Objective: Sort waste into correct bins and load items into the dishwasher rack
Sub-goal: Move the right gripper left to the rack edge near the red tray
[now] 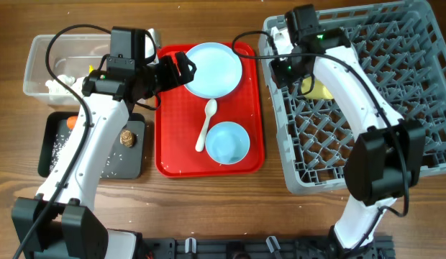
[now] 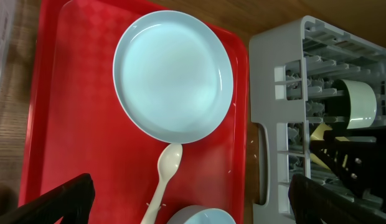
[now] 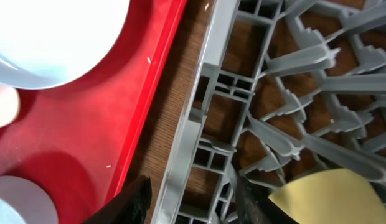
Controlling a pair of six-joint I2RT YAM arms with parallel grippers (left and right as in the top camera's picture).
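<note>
Left gripper (image 2: 193, 208) hangs over the red tray (image 1: 173, 137), fingers spread wide, empty. White plastic spoon (image 1: 206, 126) lies on the tray, scoop end toward the light-blue plate (image 1: 211, 68), handle running along the tray's length. Right gripper (image 3: 192, 199) sits over the grey dishwasher rack (image 1: 417, 79) beside the tray, fingers apart too, yellow cup (image 3: 324, 193) just beside one. Brown wooden table (image 1: 208, 208) underneath.

Left of the red tray (image 1: 173, 144), the left arm (image 1: 93, 147) has smooth white link shells between boxy black joint housings, and a thin black cable (image 1: 72, 29) arcs off its wrist block. Right of the tray, the right arm (image 1: 349, 83) matches, with small green lights (image 1: 320, 34) on its black wrist. The left gripper (image 1: 185, 68) and right gripper (image 3: 193, 202) have matte black fingers (image 2: 59, 199).
</note>
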